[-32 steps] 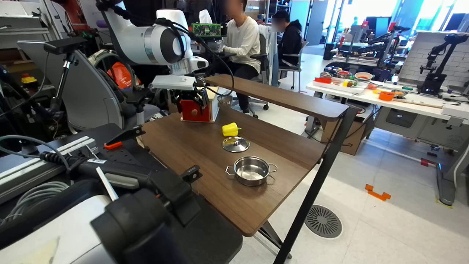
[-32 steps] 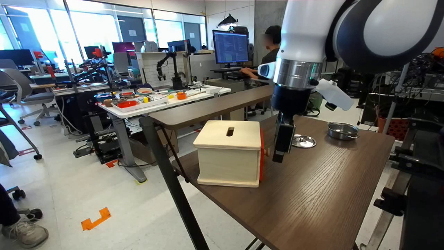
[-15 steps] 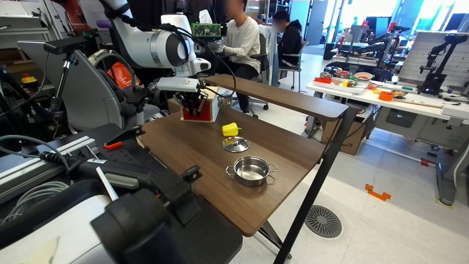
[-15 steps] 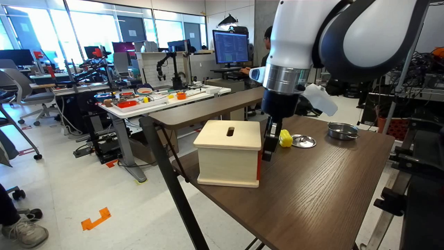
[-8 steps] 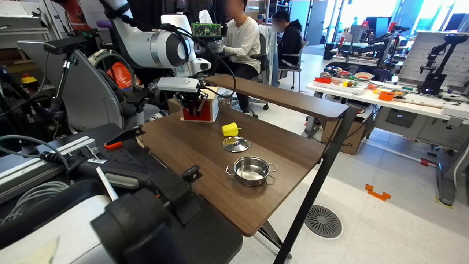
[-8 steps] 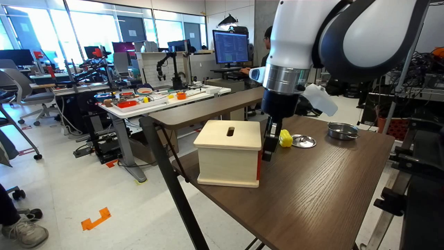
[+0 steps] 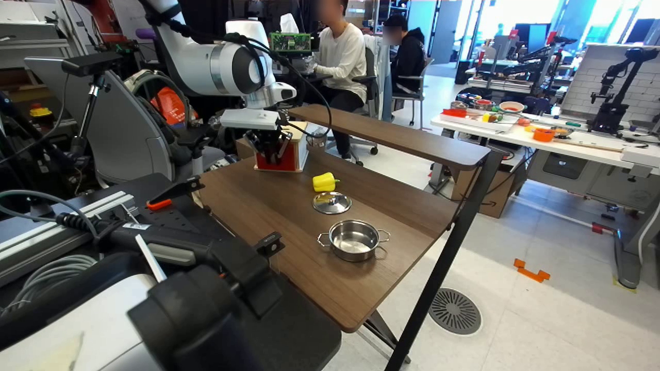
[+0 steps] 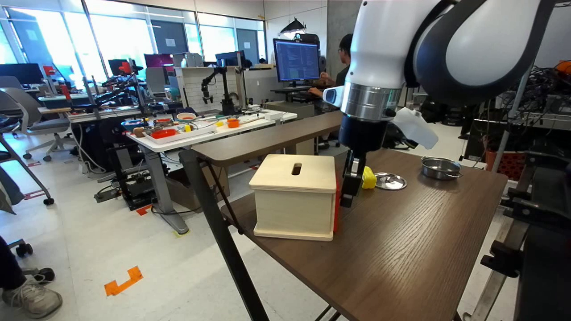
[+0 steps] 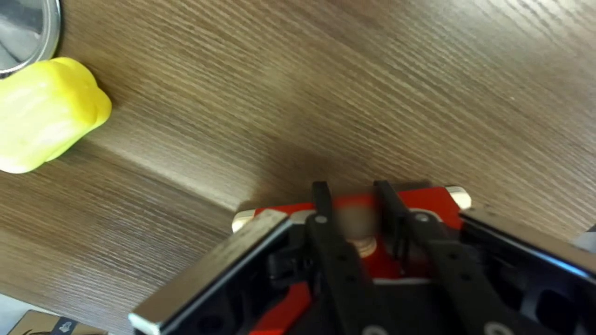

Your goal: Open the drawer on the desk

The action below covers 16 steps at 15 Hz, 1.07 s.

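Note:
A small wooden box (image 8: 292, 214) with a pale top stands at one end of the brown desk (image 8: 401, 240). Its red drawer front (image 9: 430, 200) juts out slightly from the box in an exterior view. My gripper (image 9: 352, 197) points down in front of it, black fingers on either side of the round wooden knob (image 9: 366, 246), apparently shut on it. The knob is partly blurred in the wrist view, and the gripper (image 7: 272, 157) hides it in both exterior views.
A yellow pepper (image 7: 324, 182), a steel lid (image 7: 331, 203) and a two-handled pot (image 7: 355, 240) lie in a row along the desk. A raised brown shelf (image 7: 392, 136) runs along one side. People sit behind.
Since two seconds ago my gripper has come up against the drawer front and around the knob. In the last half second both have shifted slightly outward from the box.

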### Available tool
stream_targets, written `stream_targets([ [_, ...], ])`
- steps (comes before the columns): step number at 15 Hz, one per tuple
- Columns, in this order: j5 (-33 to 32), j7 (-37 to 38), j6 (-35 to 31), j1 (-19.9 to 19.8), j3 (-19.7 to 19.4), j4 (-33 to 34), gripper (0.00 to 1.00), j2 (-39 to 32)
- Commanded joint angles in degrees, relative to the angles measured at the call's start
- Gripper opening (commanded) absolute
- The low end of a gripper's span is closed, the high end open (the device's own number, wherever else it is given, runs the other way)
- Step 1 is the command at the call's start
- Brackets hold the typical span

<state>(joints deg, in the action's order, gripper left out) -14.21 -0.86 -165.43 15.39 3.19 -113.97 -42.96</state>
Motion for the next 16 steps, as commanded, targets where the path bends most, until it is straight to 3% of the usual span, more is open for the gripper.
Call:
stream_targets([
  [1,0.7,-0.2,-0.3,0.1,-0.5,-3.0,0.07,2.1],
  [16,0.5,-0.6,-1.1,-1.3,-1.3,-9.9,0.07,5.9],
])
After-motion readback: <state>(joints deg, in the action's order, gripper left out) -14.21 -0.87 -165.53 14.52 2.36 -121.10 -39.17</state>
